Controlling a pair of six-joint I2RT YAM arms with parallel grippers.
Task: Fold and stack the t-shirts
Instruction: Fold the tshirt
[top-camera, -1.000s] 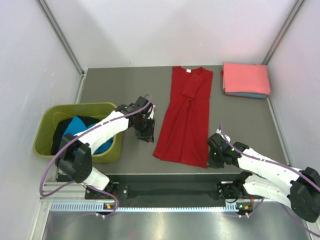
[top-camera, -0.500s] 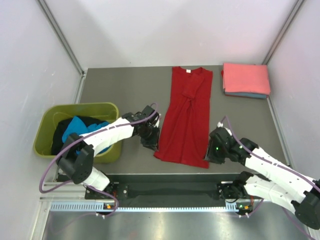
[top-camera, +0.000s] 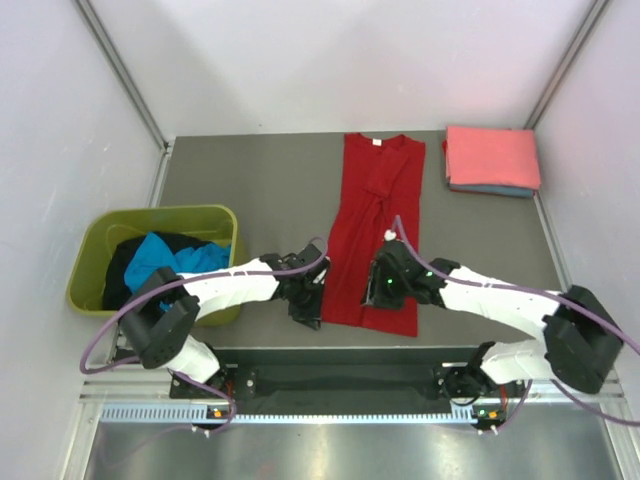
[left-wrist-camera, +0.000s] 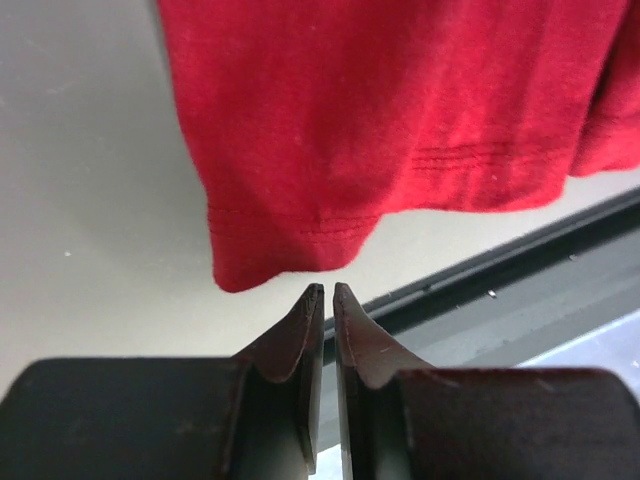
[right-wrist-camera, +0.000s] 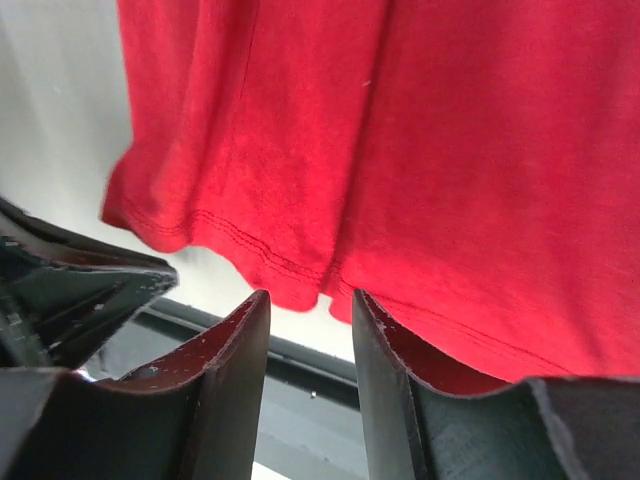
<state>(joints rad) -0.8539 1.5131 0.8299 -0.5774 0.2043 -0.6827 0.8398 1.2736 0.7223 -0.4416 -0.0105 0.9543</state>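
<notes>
A bright red t-shirt (top-camera: 372, 230), folded narrow, lies lengthwise on the middle of the table, collar at the far end. My left gripper (top-camera: 307, 305) is at its near left hem corner. In the left wrist view my left gripper (left-wrist-camera: 325, 290) is shut and empty, its tips just short of the red hem (left-wrist-camera: 290, 240). My right gripper (top-camera: 383, 290) hangs over the near hem. In the right wrist view my right gripper (right-wrist-camera: 310, 300) is open and the hem edge (right-wrist-camera: 300, 280) lies just past its tips. A folded salmon-pink shirt (top-camera: 492, 155) lies on a blue one (top-camera: 490, 189) at the back right.
An olive-green tub (top-camera: 95, 290) stands at the left and holds a turquoise shirt (top-camera: 165, 255) and a black one (top-camera: 122, 262). The table's near edge with a dark rail (left-wrist-camera: 480, 270) runs just in front of the hem. The left gripper's body shows at the left of the right wrist view (right-wrist-camera: 70, 290).
My right gripper has swung left from beside the shirt's near right corner to over its near hem. My left gripper has moved right and nearer, to the hem's left corner.
</notes>
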